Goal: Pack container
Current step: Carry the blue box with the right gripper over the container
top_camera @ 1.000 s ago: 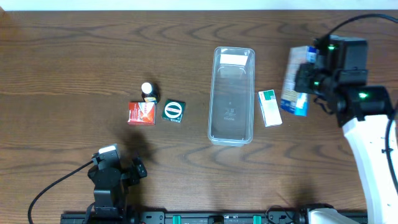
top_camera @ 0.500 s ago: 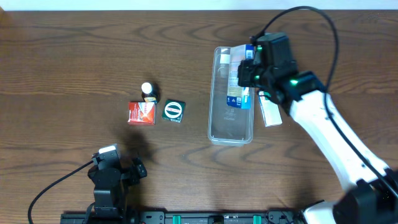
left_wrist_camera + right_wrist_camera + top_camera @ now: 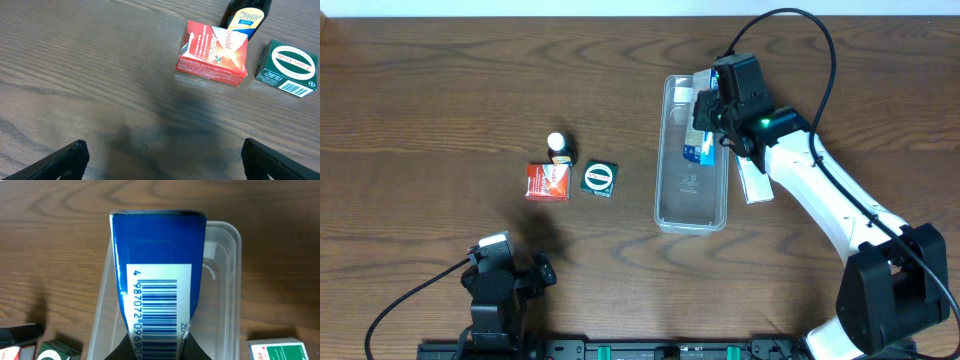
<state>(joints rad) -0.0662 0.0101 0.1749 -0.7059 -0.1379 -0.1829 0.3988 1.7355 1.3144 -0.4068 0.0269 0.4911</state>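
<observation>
The wood-grain table (image 3: 420, 80) shows broad bare boards beyond both ends of the clear container (image 3: 691, 195), which lies lengthwise directly beneath the right gripper (image 3: 157, 349), its white-labelled end under the jaws and its far rounded end well out ahead of them. The container's two long walls stand close on either side of the load, leaving only narrow room across and plenty along its length.

The right arm (image 3: 820, 190) reaches in a long diagonal from the table's near corner, its wrist bent over the labelled end. Its jaws are clamped on a blue box (image 3: 157, 255), barcode face toward the wrist camera, held between the container's walls; whether the box's lower end touches the floor of the container cannot be told.

A white-and-green box (image 3: 755, 182) lies on the wood just outside the container's long wall, off to one side of the right jaws and partly under the arm.

The left gripper (image 3: 162, 152) sits low near the table's front edge with its jaws spread wide and nothing between them, bare wood straight ahead. Beyond that wood, ahead of the left jaws, lies a red box (image 3: 212, 52), with a green box (image 3: 287, 67) just beside it and a small dark bottle (image 3: 245, 15) just behind it.
</observation>
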